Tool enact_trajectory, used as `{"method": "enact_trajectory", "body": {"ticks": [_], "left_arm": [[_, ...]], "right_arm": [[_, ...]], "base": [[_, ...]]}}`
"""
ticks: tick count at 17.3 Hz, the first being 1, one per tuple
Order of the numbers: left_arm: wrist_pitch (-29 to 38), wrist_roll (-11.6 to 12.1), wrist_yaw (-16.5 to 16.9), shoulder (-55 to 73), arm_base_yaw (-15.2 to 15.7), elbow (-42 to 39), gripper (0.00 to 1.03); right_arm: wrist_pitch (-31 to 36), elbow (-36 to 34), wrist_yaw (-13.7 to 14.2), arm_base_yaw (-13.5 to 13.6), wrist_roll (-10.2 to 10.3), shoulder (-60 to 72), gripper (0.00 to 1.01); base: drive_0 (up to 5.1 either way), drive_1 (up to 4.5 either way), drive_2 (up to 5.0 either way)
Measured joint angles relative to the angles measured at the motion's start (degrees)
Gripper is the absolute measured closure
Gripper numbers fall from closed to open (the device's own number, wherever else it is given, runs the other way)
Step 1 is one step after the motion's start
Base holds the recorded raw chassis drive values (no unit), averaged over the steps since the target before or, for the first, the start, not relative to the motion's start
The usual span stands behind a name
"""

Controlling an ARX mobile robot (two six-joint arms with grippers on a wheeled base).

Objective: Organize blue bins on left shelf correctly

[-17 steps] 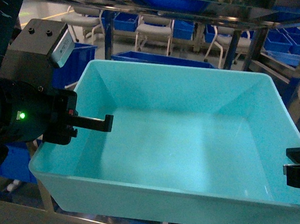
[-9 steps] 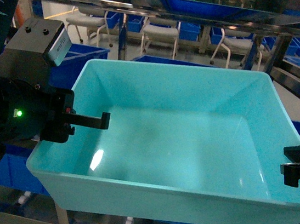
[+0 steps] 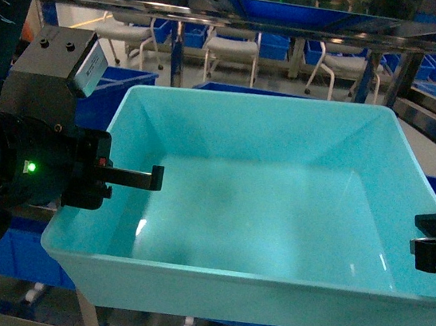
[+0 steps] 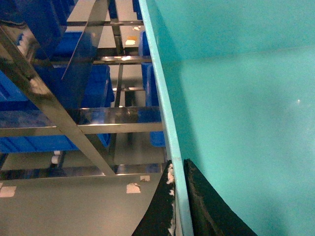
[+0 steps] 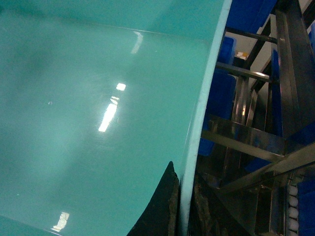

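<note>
The turquoise bin is held aloft before the steel rack, long axis from nine to three o'clock. Its side rims are pinched by the left gripper and right gripper; the shelf opening lies toward twelve o'clock.

Left gripper was clamped across the turquoise bin's left wall, right gripper across its right wall. Inboard of both grippers the bin interior was open, nothing inside. Outboard of the left gripper: steel shelf bars and dark blue crates, close by. Outboard of the right gripper: more steel rails and blue crates, near. Above, a shelf crossbar spanned the width. Ahead past the bin's far wall, chairs stood well apart.
</note>
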Motion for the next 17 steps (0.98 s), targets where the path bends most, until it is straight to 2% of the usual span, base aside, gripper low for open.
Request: {"method": "enact_trajectory", "body": {"ticks": [8,9,12,17], "left_arm": [[-0.13,0.0,0.04,0.13,0.04,0.0,1.01],[-0.09,0.11,0.13,0.11,0.15,0.0,1.01],[-2.67,0.09,2.12,7.26,0.04,6.8,1.01],[-5.11,-0.07,2.8,16.55,-0.98,15.74,1.01]], "right_arm": [[0.13,0.0,0.0,0.07,0.0,0.0,0.98],[-0.68,0.26,0.02,0.04,-0.83,0.04,0.99],[-3.17,6.49,1.81,-2.12,-0.39,9.11,0.99],[-3.1,14.08,4.0,-4.55,-3.74,18.32,0.99]], "base": [[0.0,0.0,0.0],[0.0,0.0,0.0],[0.0,0.0,0.0],[0.0,0.0,0.0]]}}
